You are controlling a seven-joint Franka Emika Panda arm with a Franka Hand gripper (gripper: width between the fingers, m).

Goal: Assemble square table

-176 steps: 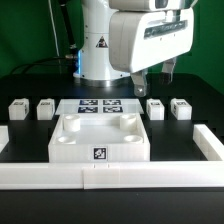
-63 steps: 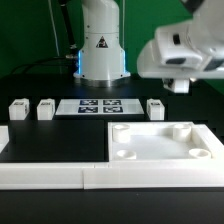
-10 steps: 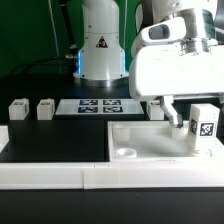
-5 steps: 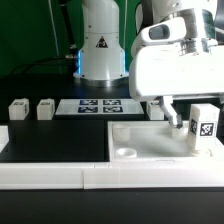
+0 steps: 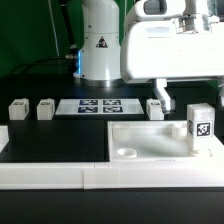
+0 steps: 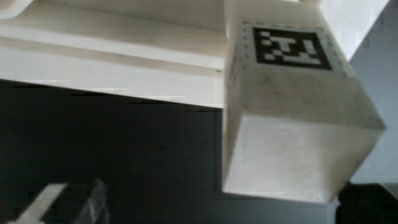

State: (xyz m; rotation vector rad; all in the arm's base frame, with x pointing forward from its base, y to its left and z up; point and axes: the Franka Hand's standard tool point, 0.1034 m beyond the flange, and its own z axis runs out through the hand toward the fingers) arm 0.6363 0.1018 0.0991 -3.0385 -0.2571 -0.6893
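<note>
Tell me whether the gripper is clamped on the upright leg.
No, the leg stands free on the square table, nothing touching its sides.

Hangs toward the exterior view's right, wrist pointed down, gripper [image 5: 188, 98] jaws spread wide, clasping nothing.

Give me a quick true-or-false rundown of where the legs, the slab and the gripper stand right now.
1. One leg stands upright on the square slab, at the exterior view's right. True.
2. Four legs lie loose on the black work surface. False: only three loose legs show there, two at the exterior view's left and one nearer the slab.
3. The gripper is shut on the upright leg. False: its jaws are open and it hangs above the leg, which stands on its own.
4. The marker board lies flat between the loose legs, behind the slab. True.
</note>
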